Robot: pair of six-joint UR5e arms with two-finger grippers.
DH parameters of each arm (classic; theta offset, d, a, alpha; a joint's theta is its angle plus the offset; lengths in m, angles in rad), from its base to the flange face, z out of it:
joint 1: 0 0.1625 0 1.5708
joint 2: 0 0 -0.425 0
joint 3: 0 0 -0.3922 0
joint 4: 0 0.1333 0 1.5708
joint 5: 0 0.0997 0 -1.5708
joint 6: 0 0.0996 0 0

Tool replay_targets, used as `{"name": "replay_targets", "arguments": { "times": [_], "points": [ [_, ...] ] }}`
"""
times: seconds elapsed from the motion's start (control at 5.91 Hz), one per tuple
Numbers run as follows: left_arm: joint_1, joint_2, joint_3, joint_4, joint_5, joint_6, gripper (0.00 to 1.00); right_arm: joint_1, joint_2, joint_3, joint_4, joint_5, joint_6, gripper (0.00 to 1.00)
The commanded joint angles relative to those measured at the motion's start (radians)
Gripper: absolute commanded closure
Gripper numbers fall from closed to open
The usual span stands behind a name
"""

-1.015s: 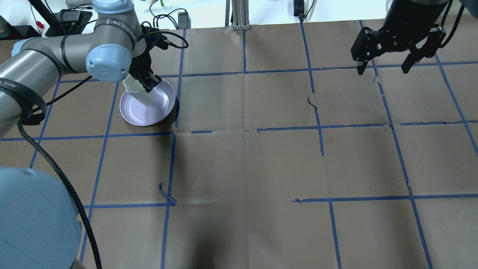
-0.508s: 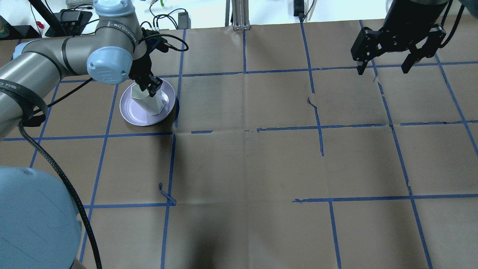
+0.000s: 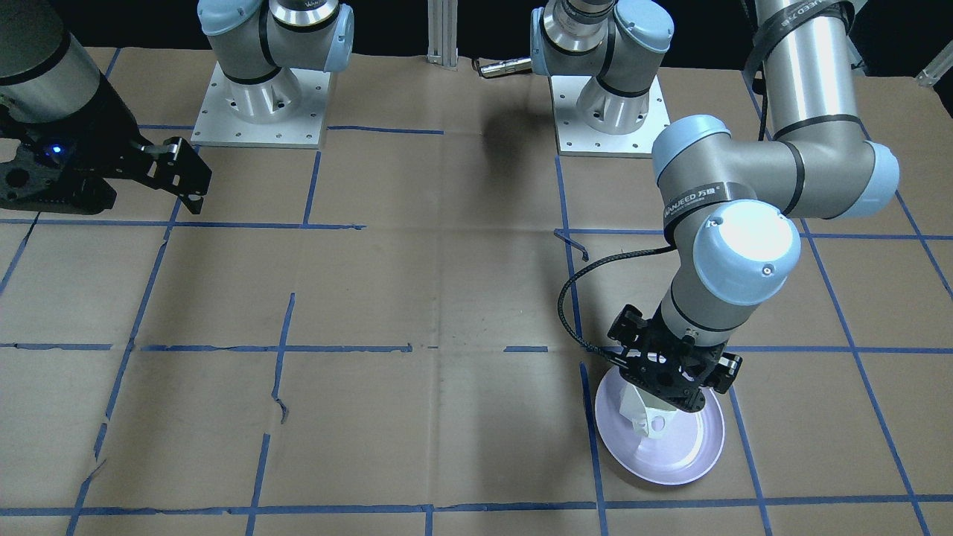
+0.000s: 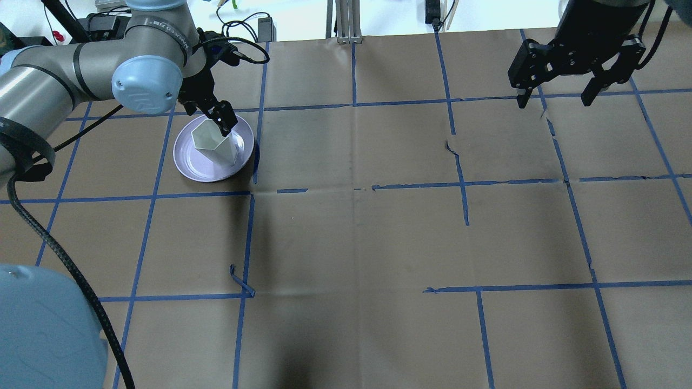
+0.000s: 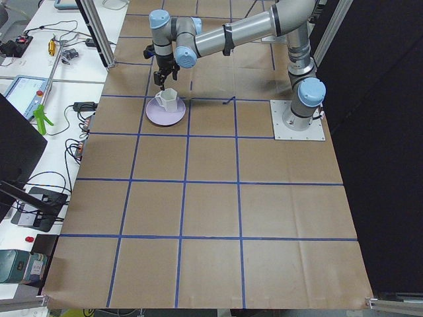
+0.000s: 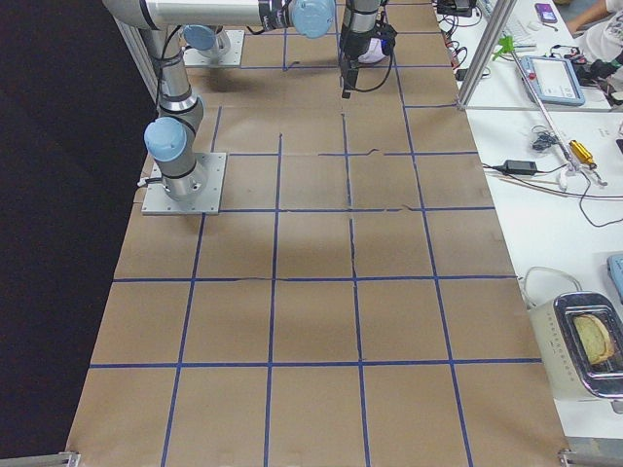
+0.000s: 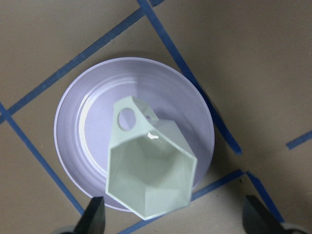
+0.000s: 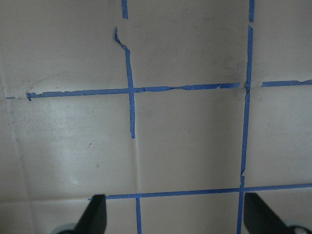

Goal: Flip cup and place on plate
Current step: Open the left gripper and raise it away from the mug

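The white faceted cup (image 4: 212,141) stands mouth up on the lavender plate (image 4: 189,162) at the far left of the table. Its handle points to the back. My left gripper (image 4: 210,115) is open just above and behind the cup's rim, not touching it. In the left wrist view the cup (image 7: 151,170) sits on the plate (image 7: 73,126) and the fingertips (image 7: 95,214) stand wide apart on either side of it. The front view shows the cup (image 3: 646,418) under the gripper (image 3: 674,380). My right gripper (image 4: 556,98) is open and empty, high over the far right.
Brown paper with a blue tape grid (image 4: 354,186) covers the table. A loose curl of tape (image 4: 240,281) lies near the front left. An aluminium post (image 4: 345,21) stands at the back edge. Cables and devices (image 5: 59,53) lie on the side bench.
The left gripper turned the tilted cup upright onto the plate, then opened and let go of it. The left arm drew back a little. The right arm has not moved.
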Motion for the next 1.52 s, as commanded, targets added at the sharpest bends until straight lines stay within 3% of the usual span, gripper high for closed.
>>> {"name": "replay_targets", "arguments": {
  "times": [0.0, 0.34, 0.68, 1.35],
  "points": [
    [-0.007, 0.137, 0.007, -0.155, -0.005, -0.124, 0.01, 0.0, 0.0, 0.0, 0.0, 0.0, 0.0, 0.0],
    [-0.016, 0.25, 0.007, -0.269, -0.068, -0.33, 0.01, 0.0, 0.0, 0.0, -0.002, 0.0, 0.0, 0.0],
    [-0.014, 0.302, 0.007, -0.361, -0.067, -0.478, 0.01, 0.0, 0.0, 0.0, 0.0, 0.0, 0.0, 0.0],
    [-0.018, 0.337, 0.004, -0.413, -0.1, -0.544, 0.01, 0.0, 0.0, 0.0, 0.0, 0.0, 0.0, 0.0]
  ]
}}
